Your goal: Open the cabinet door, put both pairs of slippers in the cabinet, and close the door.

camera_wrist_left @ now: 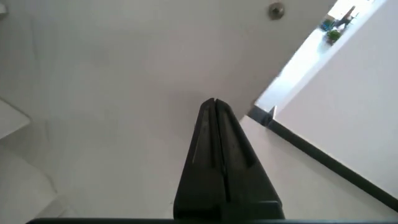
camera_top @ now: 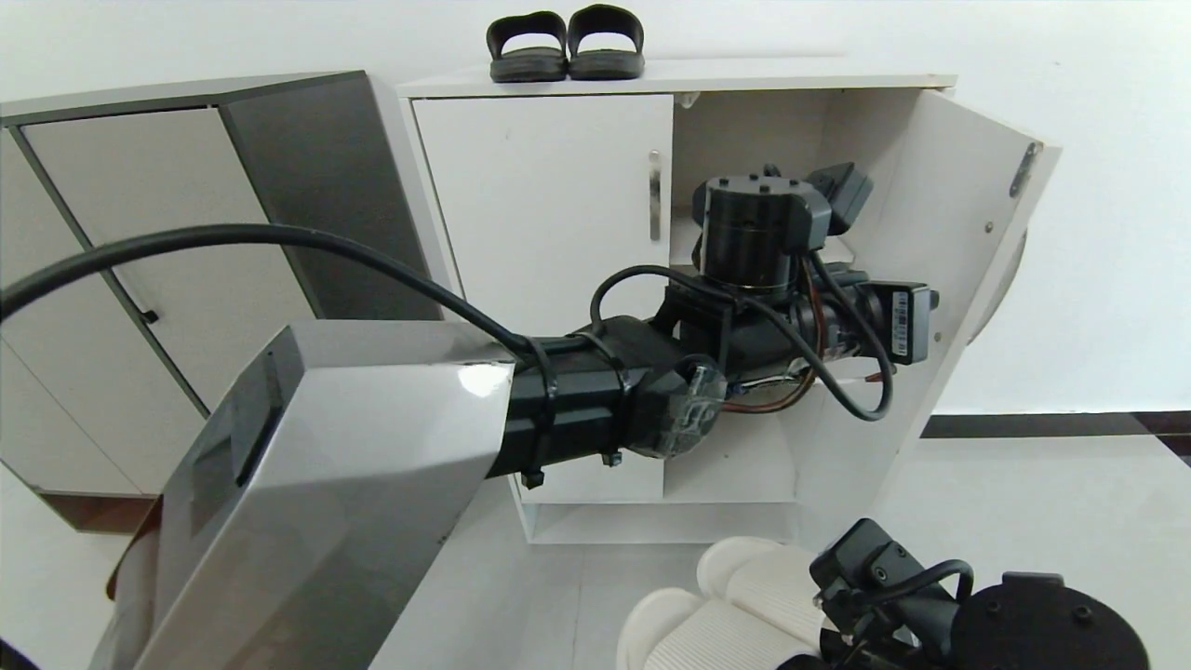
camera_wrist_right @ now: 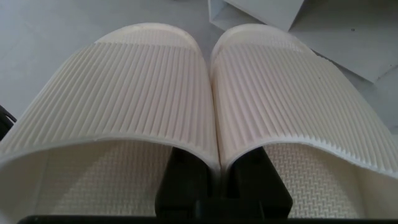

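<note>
Overhead, your head camera gave you the whole white cabinet: its right door stood swung open, while the left door with its metal handle was shut. A pair of black slippers sat side by side on the cabinet's top, toes toward the wall. Your left arm reached into the open compartment, its wrist hiding the fingers from that camera.

The left wrist camera filled that gap. It showed you the left claw clenched, fingers pressed together on nothing, close to a plain white panel carrying one screw. Whether it touched the panel, you could not tell.

The cream slippers were held up off the floor just in front of the cabinet, partly under your right arm. From the right wrist camera you saw their look properly: wide ribbed straps, dimpled footbeds, the two pressed together. The right claw had one finger inside each slipper, gripping the adjoining strap walls between them.
</note>
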Robot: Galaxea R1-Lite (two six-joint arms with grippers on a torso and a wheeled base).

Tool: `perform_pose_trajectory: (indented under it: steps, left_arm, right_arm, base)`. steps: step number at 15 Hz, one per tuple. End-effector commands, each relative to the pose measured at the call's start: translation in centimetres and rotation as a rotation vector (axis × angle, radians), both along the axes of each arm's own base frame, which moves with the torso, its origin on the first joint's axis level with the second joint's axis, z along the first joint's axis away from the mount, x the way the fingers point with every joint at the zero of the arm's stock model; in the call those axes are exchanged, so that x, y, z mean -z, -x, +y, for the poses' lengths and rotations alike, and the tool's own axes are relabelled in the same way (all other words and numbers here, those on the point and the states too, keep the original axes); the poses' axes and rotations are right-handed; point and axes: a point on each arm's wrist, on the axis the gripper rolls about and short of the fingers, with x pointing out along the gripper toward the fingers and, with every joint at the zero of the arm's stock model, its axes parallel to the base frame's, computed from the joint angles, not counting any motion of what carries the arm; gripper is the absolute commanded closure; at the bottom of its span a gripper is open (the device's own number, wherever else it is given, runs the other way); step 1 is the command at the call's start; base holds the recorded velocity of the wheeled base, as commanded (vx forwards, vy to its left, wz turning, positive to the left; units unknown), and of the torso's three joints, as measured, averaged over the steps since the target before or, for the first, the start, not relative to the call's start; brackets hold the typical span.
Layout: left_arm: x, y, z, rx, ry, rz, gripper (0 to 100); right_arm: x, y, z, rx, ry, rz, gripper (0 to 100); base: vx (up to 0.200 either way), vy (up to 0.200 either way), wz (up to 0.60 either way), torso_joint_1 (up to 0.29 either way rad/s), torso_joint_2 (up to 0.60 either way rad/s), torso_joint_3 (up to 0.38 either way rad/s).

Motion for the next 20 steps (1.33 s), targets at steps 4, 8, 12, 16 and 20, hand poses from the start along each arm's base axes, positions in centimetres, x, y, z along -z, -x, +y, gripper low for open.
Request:
perform_pose_trajectory:
  steps: [4,8,12,16,20]
  left_arm:
    - [-4.0,4.2,1.7,0.010,0.122,-0.088,100]
    - [-7.6,4.8,11.4,-0.304,0.178,-0.135,100]
    - [-8.8,11.6,23.8,-0.613,0.135,-0.204,100]
    - [-5.7,22.1,34.1,-0.946,-0.068,-0.232,100]
    - [2.6,29.4,39.7,-1.385,-0.239,-0.148,100]
  right_arm:
    - [0.1,-0.2,0.1,0.006,0.004,0.003,100]
    - [0.2,-4.9,1.1,0.268,0.008,-0.045,100]
    - [0.8,-10.1,1.9,0.560,-0.040,-0.160,100]
    - [0.2,-11.3,2.1,0.612,-0.053,-0.207,100]
    - [0.1,-11.4,2.1,0.616,-0.054,-0.210,100]
  base:
    - [0.000,0.000,0.00,0.000,0.00,0.000]
    - [0.000,0.000,0.00,0.000,0.00,0.000]
    - [0.000,0.000,0.00,0.000,0.00,0.000]
    - [0.000,0.000,0.00,0.000,0.00,0.000]
    - [0.000,0.000,0.00,0.000,0.00,0.000]
